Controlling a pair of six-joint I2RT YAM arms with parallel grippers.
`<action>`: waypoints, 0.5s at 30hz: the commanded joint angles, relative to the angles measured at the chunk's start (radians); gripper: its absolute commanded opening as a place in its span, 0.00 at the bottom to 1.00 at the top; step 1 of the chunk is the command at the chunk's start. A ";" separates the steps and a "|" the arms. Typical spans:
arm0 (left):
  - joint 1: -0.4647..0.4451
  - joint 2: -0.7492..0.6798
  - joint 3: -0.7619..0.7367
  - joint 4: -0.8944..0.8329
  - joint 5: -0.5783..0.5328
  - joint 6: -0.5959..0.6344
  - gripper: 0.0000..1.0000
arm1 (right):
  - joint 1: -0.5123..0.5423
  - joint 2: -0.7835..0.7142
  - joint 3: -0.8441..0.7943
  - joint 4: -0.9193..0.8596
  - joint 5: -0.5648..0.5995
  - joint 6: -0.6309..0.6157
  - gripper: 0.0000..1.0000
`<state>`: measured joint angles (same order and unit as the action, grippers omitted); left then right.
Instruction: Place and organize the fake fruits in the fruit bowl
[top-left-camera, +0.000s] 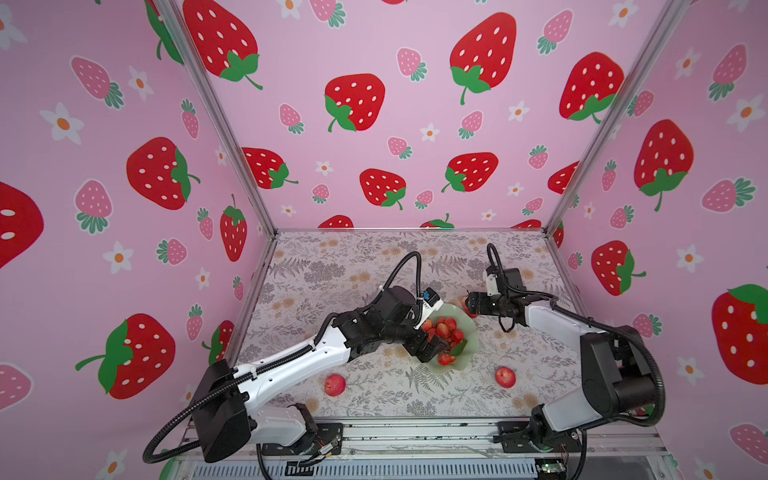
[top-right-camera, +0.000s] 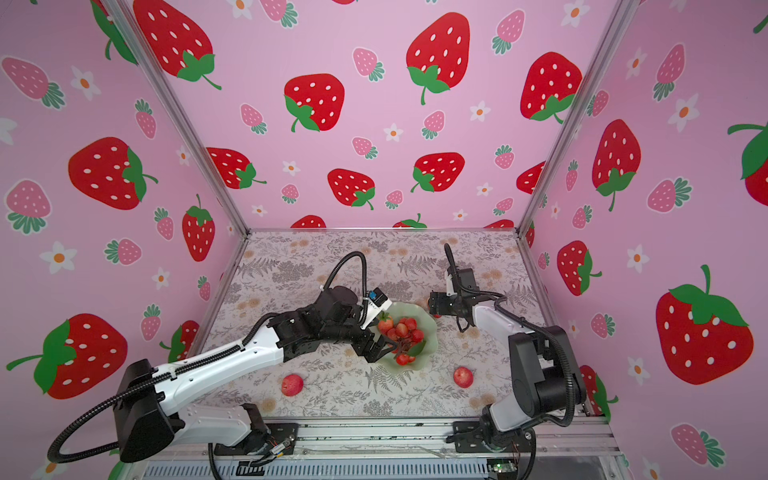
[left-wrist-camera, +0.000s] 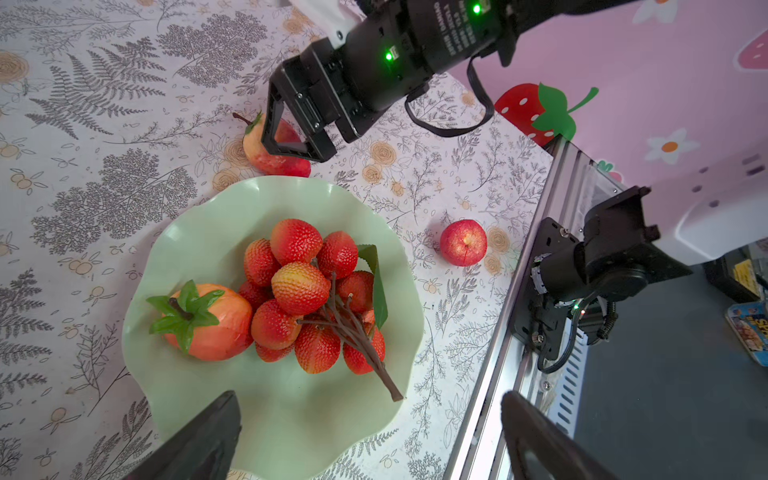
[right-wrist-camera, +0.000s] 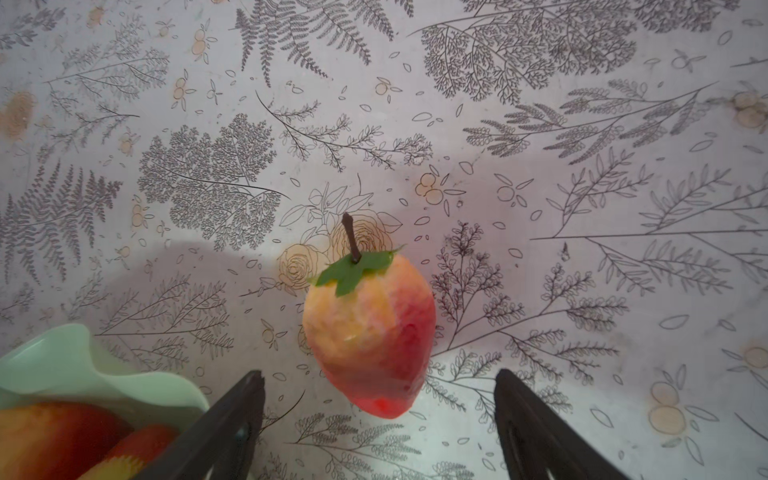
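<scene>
The mint-green fruit bowl (top-left-camera: 468, 328) (top-right-camera: 430, 328) (left-wrist-camera: 199, 232) holds a bunch of bumpy red balls (left-wrist-camera: 307, 291) on a brown stem and one strawberry (left-wrist-camera: 208, 324). My left gripper (left-wrist-camera: 370, 411) (top-left-camera: 436, 345) hangs open over the bowl's near rim, with nothing between its fingers. A second strawberry (right-wrist-camera: 370, 332) (left-wrist-camera: 270, 160) lies on the table just behind the bowl. My right gripper (right-wrist-camera: 380, 378) (top-left-camera: 469, 303) is open around its tip, with a gap on both sides. Two red apples (top-left-camera: 335, 384) (top-left-camera: 505, 377) rest on the table in front of the bowl.
Pink strawberry-print walls close in the floral table (top-left-camera: 340, 266) on three sides. A metal rail (top-left-camera: 415, 432) with both arm bases runs along the front edge. The right arm's base (left-wrist-camera: 602, 257) stands close to the right-hand apple (left-wrist-camera: 463, 242).
</scene>
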<state>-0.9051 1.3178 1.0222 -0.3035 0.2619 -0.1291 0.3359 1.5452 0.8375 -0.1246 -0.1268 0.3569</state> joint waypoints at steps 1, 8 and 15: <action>-0.005 -0.001 0.030 -0.011 -0.033 0.018 0.99 | 0.007 0.031 0.026 -0.006 0.009 -0.021 0.87; -0.005 -0.025 -0.006 0.019 -0.057 0.013 0.99 | 0.022 0.106 0.067 0.000 0.000 -0.030 0.78; -0.005 -0.017 -0.011 0.047 -0.066 -0.004 0.99 | 0.026 0.154 0.087 0.000 0.010 -0.049 0.69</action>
<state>-0.9081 1.3128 1.0214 -0.2855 0.2096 -0.1295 0.3561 1.6760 0.8989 -0.1150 -0.1257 0.3305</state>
